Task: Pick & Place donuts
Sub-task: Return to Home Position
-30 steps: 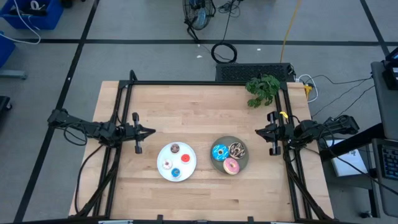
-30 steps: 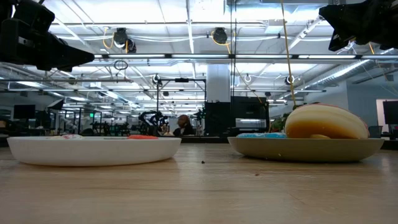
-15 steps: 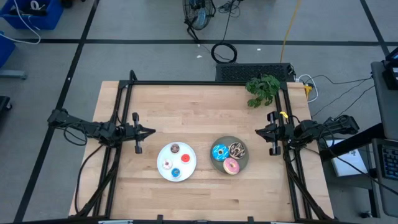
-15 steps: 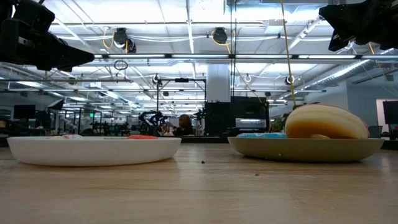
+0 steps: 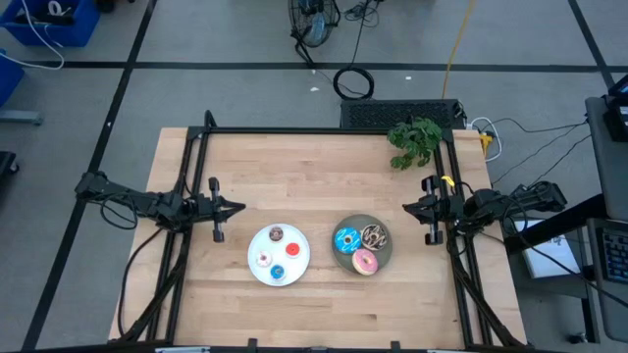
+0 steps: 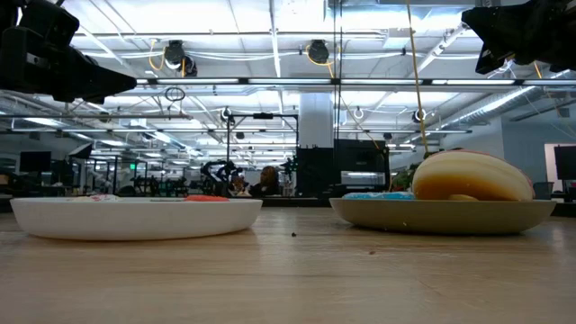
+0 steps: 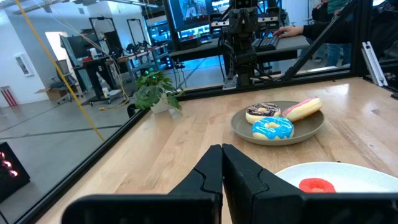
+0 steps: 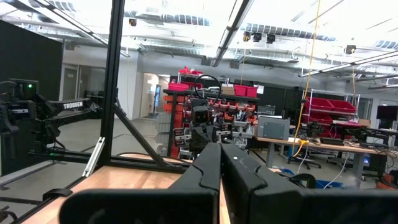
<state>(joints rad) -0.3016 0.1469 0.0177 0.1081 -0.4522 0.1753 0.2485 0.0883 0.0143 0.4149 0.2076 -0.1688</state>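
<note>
The left arm lies low along the left side of the worktop (image 5: 314,176). Its left tool (image 5: 230,207) points right toward the middle, and the left wrist view shows the fingers (image 7: 211,171) pressed together with nothing between them. The right arm mirrors it on the right side. The right tool (image 5: 412,207) points left, its fingers (image 8: 210,163) likewise together and empty. Both tools hang above the wood, well apart from the plates.

Between the tools and a little nearer, two plates stand side by side without touching. The white plate (image 5: 300,265), on the left, holds the four tiny donuts: brown donut (image 5: 277,233), red donut (image 5: 292,248), white donut (image 5: 264,259) and small blue donut (image 5: 278,273). The grey plate (image 5: 385,251), on the right, holds the large blue donut (image 5: 345,238), the sprinkled donut (image 5: 374,234) and the pink donut (image 5: 365,262).

A black frame (image 5: 324,130) runs along the left, far and right edges of the worktop. A leafy plant (image 5: 415,140) sits at the far right corner. A broad band of bare wood lies between the plates and the far rail.
</note>
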